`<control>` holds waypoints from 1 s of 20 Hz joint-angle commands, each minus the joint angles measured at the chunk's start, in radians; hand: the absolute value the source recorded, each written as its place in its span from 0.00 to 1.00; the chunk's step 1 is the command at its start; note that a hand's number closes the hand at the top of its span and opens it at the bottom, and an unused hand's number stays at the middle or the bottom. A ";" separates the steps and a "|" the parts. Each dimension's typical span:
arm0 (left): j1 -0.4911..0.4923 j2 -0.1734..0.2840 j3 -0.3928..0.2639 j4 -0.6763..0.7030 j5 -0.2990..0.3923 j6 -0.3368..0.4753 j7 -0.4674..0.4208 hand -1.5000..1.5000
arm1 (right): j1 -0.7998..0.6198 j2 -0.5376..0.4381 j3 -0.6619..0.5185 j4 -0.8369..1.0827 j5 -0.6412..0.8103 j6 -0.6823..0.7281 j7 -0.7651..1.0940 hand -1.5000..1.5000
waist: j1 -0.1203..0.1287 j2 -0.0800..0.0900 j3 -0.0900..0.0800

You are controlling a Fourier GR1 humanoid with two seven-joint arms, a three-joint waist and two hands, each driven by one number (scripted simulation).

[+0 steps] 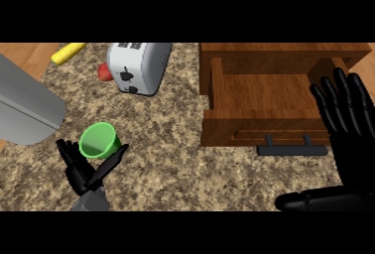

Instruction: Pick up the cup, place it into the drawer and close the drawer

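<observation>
A green cup (pixel 99 140) stands upright on the speckled counter at the lower left, its mouth facing me. My left hand (pixel 82 171) is just below it, open, with fingers on the cup's left and the thumb reaching up along its right side; nothing is grasped. A wooden drawer (pixel 249 129) stands pulled open at the upper right, with a dark handle (pixel 291 148) on its front. My right hand (pixel 348 116) hovers open over the drawer's right edge, fingers straight and pointing away from me.
A white toaster (pixel 137 66) stands at the top centre with a red object (pixel 105 73) beside it. A yellow item (pixel 68 52) lies at the top left. A large grey object (pixel 26 106) fills the left edge.
</observation>
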 commanded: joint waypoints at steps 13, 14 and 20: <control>-0.100 0.023 0.036 0.215 0.035 -0.337 -0.136 1.00 | -0.028 -0.028 -0.027 -0.036 -0.034 0.003 0.076 0.00 | -0.003 0.001 -0.001; -0.137 0.013 0.041 0.249 0.035 -0.329 -0.138 1.00 | -0.027 -0.030 -0.055 0.036 -0.046 0.028 0.000 0.00 | -0.004 0.002 0.000; -0.140 0.016 0.047 0.273 -0.013 -0.295 -0.262 1.00 | 0.008 -0.034 -0.032 -0.046 -0.033 0.024 0.047 0.00 | -0.007 0.002 -0.001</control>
